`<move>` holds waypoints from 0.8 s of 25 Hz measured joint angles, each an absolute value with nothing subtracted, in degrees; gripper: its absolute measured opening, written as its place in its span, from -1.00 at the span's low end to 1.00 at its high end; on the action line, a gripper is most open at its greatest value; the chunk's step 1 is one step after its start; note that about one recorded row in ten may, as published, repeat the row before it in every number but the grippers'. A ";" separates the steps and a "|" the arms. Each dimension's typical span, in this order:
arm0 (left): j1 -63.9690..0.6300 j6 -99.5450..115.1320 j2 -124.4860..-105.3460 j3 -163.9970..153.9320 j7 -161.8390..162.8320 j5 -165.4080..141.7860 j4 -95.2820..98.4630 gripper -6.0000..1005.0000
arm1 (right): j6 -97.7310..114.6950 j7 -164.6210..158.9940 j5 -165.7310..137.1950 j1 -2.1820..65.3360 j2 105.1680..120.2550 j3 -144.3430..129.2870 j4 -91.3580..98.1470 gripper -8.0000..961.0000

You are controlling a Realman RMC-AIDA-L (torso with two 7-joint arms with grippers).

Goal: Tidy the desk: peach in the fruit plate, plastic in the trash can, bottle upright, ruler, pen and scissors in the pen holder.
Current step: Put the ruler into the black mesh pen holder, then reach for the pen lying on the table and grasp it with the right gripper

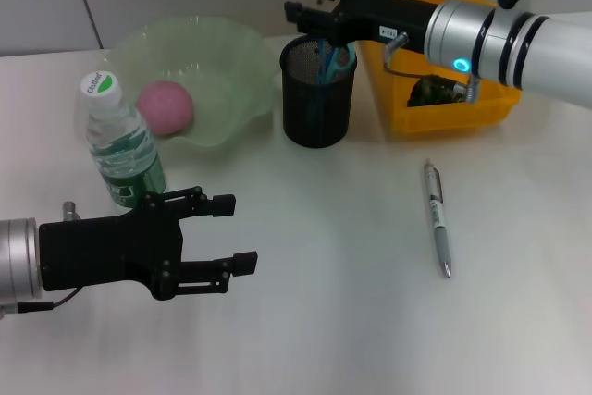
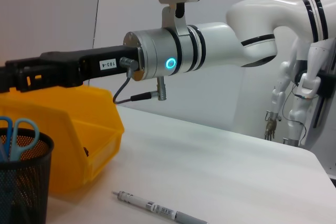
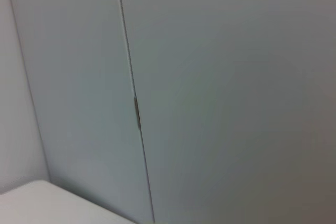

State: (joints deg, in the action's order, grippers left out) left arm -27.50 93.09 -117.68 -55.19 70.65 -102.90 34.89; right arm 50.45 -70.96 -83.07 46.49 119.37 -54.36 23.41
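One item remains loose: the pen (image 1: 437, 219), lower right on the white desk (image 1: 333, 321). Left gripper (image 1: 227, 233), lower left, hangs open and empty just beside the upright bottle (image 1: 120, 141); swinging out could topple it. Peach (image 1: 166, 106) sits in the fruit plate (image 1: 231, 62). Right gripper (image 1: 310, 16), jaw state unclear, hovers over the pen holder (image 1: 317, 90) containing scissors (image 1: 338, 57), risking a snag. Yellow trash can (image 1: 444, 108) and grey panelled wall (image 3: 210, 77) lie beyond.

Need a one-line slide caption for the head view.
Right gripper over the pen holder; pen on the desk; open left gripper beside the upright bottle.
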 joint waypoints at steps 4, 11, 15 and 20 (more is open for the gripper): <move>-27.49 93.10 -117.68 -55.20 70.68 -102.90 34.89 0.60 | 52.52 -76.40 -82.98 44.81 119.39 -54.21 26.29 0.35; -27.35 93.04 -117.82 -55.20 70.81 -102.90 34.89 0.60 | 61.75 -106.13 -94.86 39.23 118.17 -58.36 43.13 0.35; -27.23 93.00 -117.88 -55.19 71.12 -102.90 34.89 0.60 | 71.95 -132.73 -115.99 38.33 117.68 -59.19 57.60 0.35; -26.79 93.02 -117.95 -55.20 71.10 -102.94 34.74 0.60 | 87.21 -149.68 -132.79 43.55 116.55 -58.98 62.63 0.36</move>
